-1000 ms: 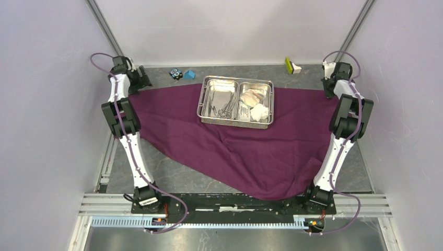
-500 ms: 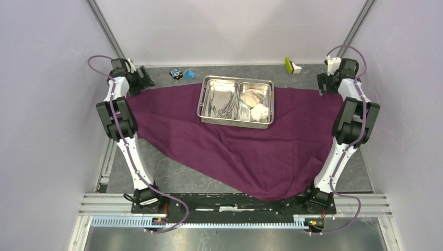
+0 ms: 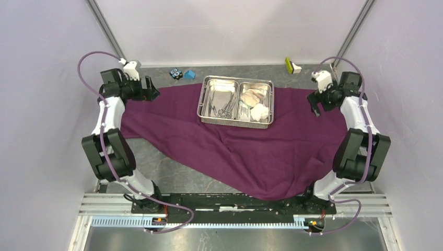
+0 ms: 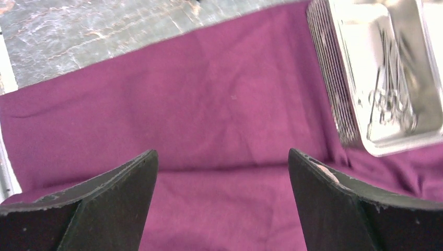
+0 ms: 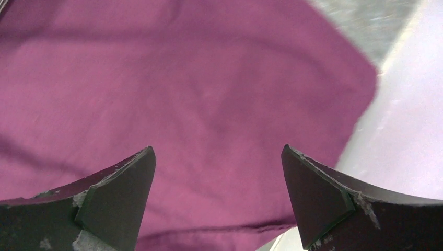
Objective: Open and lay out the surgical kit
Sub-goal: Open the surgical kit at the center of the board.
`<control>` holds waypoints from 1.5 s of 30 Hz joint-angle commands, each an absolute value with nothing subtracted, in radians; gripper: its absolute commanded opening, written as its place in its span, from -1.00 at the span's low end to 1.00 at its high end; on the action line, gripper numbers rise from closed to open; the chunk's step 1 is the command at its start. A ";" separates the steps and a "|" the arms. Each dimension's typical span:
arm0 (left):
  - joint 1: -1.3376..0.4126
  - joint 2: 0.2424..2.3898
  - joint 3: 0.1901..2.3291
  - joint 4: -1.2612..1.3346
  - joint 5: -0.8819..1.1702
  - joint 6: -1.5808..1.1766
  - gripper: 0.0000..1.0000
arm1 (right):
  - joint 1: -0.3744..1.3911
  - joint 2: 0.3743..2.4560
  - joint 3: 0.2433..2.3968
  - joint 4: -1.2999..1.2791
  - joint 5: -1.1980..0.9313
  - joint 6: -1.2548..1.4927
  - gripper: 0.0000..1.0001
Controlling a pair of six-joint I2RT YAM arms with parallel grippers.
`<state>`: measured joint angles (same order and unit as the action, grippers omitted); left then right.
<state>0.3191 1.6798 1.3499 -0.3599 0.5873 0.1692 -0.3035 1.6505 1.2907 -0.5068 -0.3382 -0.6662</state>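
**A:** Start at the left claw. How do its jaws stand?

**B:** Wide apart, with nothing between them. Through the gap its wrist view shows only the purple cloth wrap. I cannot tell whether the tips graze the fabric.

**A:** And the right claw?

**B:** The same: spread wide and empty, with purple cloth beneath it. Past its right finger the cloth ends at a corner. Beyond that lie a strip of grey worktop and a pale wall.

**A:** Where is the tray?

**B:** From the left claw it is ahead and to the right. The steel tray sits on the cloth, turning a perforated side wall toward the claw. Slim metal forceps with ring handles lie in the compartment nearer that claw.

**A:** What does the overhead view add?

**B:** It shows both claws at once, the left claw over the cloth's left corner and the right claw over its right corner. The tray stands between them on the spread wrap. The forceps are in its left compartment and the white gauze wads in its right. Beyond the left claw, off the cloth, a small blue block sits beside a black-and-blue object.
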 commanded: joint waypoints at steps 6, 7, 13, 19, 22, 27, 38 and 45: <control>0.310 1.466 1.096 -0.348 0.693 0.607 1.00 | -0.245 1.356 1.092 -0.931 -0.408 -1.081 0.96; 0.309 1.460 1.086 -0.347 0.693 0.612 1.00 | -0.235 1.342 1.078 -0.970 -0.415 -1.106 0.96; 0.304 1.428 1.070 -0.445 0.689 0.763 1.00 | -0.153 1.267 0.915 -1.034 -0.281 -1.160 0.95; 0.303 1.388 1.035 -0.760 0.656 1.330 1.00 | -0.145 1.218 0.836 -1.079 -0.248 -1.197 0.98; 0.304 1.354 0.984 -0.883 0.586 1.584 1.00 | -0.143 1.205 0.799 -1.075 -0.207 -1.204 0.83; 0.304 1.320 0.899 -0.888 0.514 1.809 1.00 | -0.143 1.195 0.777 -1.055 -0.188 -1.213 0.66; 0.237 1.419 0.878 -0.934 0.433 2.091 0.99 | -0.142 1.212 0.809 -1.017 -0.212 -1.209 0.67; 0.173 1.516 0.911 -0.934 0.331 2.078 0.72 | -0.143 1.223 0.812 -1.002 -0.201 -1.212 0.67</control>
<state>0.1970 1.4837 0.8780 -0.9112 0.3977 2.0163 -0.1459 1.2228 0.7834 -1.0069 -0.1970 -1.1580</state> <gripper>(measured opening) 0.897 0.832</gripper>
